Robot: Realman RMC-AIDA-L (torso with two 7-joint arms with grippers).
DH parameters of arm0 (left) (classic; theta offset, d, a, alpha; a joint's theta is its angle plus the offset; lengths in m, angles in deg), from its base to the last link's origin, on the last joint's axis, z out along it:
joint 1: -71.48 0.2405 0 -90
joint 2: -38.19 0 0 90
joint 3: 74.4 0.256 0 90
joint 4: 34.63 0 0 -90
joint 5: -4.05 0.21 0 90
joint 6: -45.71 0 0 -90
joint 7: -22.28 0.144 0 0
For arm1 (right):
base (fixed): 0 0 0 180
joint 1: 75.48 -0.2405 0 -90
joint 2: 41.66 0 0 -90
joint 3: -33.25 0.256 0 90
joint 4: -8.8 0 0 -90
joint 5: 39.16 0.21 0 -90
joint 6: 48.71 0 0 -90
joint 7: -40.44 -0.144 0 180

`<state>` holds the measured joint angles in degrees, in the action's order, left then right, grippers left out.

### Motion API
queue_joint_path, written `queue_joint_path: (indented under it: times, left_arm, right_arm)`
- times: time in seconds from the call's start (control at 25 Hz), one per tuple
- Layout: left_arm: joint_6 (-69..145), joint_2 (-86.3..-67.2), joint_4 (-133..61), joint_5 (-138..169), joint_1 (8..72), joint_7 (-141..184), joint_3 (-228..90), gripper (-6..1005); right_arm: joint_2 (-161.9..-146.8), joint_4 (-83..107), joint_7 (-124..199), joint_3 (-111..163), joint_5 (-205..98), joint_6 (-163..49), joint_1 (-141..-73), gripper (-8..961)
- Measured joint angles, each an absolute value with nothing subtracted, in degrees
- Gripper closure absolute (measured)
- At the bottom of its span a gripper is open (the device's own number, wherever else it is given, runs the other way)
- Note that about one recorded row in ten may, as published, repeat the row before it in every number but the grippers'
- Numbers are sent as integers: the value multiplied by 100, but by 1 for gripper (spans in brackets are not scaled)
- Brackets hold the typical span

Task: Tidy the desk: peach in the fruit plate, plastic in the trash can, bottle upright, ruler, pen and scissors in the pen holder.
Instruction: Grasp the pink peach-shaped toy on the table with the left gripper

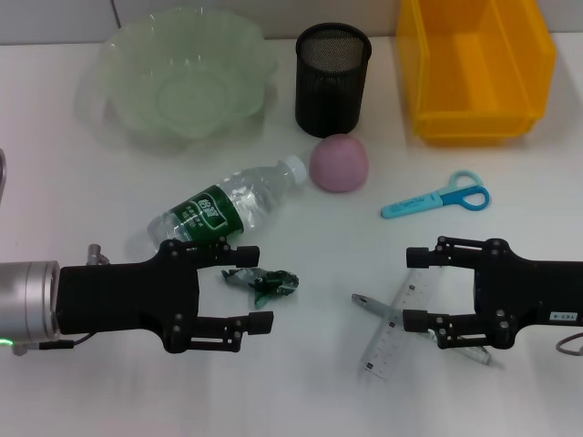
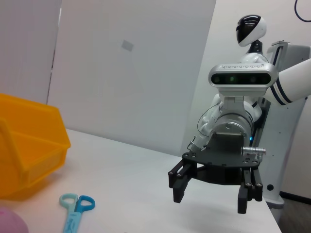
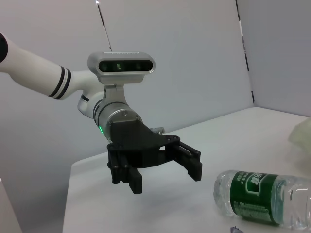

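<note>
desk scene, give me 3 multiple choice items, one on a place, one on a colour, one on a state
1. Where is the peach?
A. in the fruit plate
B. on the desk, in front of the pen holder
C. in the yellow bin

2. What colour are the scissors?
A. red
B. blue
C. black

3. How is the bottle?
A. upright
B. lying on its side
C. held in the left end effector

Answers:
1 B, it sits on the bare desk by the holder.
2 B, handles and sheath are blue.
3 B, it lies flat, ungripped.

Left gripper [image 1: 244,284] open over green plastic [image 1: 264,282], bottle [image 1: 228,208] lying flat, right gripper [image 1: 417,289] open over ruler [image 1: 393,330]
</note>
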<state>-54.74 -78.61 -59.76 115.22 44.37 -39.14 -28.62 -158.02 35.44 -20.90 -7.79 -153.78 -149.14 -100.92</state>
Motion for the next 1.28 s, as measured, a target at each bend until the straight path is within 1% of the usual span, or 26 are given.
queue_joint_path:
  times: [0.36,0.52,0.64,0.84,0.88,0.96,1.08,1.12,1.28]
  left_arm:
    - [-5474,-7863,-5976,11523,4437,-3916,-2870,177]
    - [-5495,-7892,-6000,11471,4412,-3915,-2905,179]
    - [-5546,-7931,-6047,11247,4271,-3976,-2937,179]
    - [-5295,-7998,-6123,10767,3884,-4404,-2941,181]
    - [-5021,-8025,-6130,10665,3652,-4618,-2941,181]
    - [-4907,-8032,-6129,10637,3571,-4695,-2941,181]
    - [-4248,-8051,-6087,10568,3109,-5165,-2886,181]
    - [-4248,-8051,-6087,10568,3109,-5165,-2886,181]
    - [-3406,-8062,-6123,10568,2701,-5724,-2481,181]
  right_arm:
    - [-15803,3543,-2081,-779,-15378,-14907,-10077,153]
    - [-15798,3544,-2078,-779,-15378,-14888,-10068,153]
    - [-15796,3543,-2072,-779,-15390,-14828,-10061,153]
    - [-15811,3543,-2073,-779,-15443,-14775,-10048,152]
    - [-15815,3543,-2072,-779,-15448,-14775,-10041,152]
    - [-15818,3543,-2069,-779,-15451,-14775,-10034,152]
    - [-15820,3543,-2057,-780,-15454,-14773,-9995,152]
    - [-15820,3543,-2057,-780,-15454,-14773,-9995,152]
    - [-15814,3543,-2044,-779,-15459,-14764,-9964,152]
